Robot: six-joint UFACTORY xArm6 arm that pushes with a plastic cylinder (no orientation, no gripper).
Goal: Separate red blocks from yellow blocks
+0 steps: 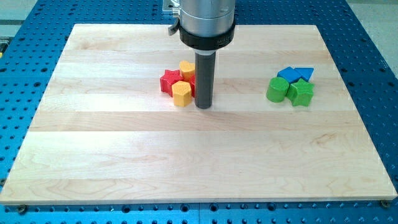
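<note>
Partly, my tip [203, 106] hides a red block [192, 83].

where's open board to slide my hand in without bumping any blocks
Free: the whole bottom half of the wooden board, its left side beyond the red star, and the strip between my tip and the green blocks. Crowded: the red-yellow cluster with the yellow hexagon, touching my tip, and the blue-green cluster.

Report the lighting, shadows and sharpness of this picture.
Camera view: even, bright light on the wooden board; only faint short shadows under the blocks; no strong glare except a soft sheen on the metal collar. All sharp: my tip beside the lower yellow block, the green blocks too.
</note>
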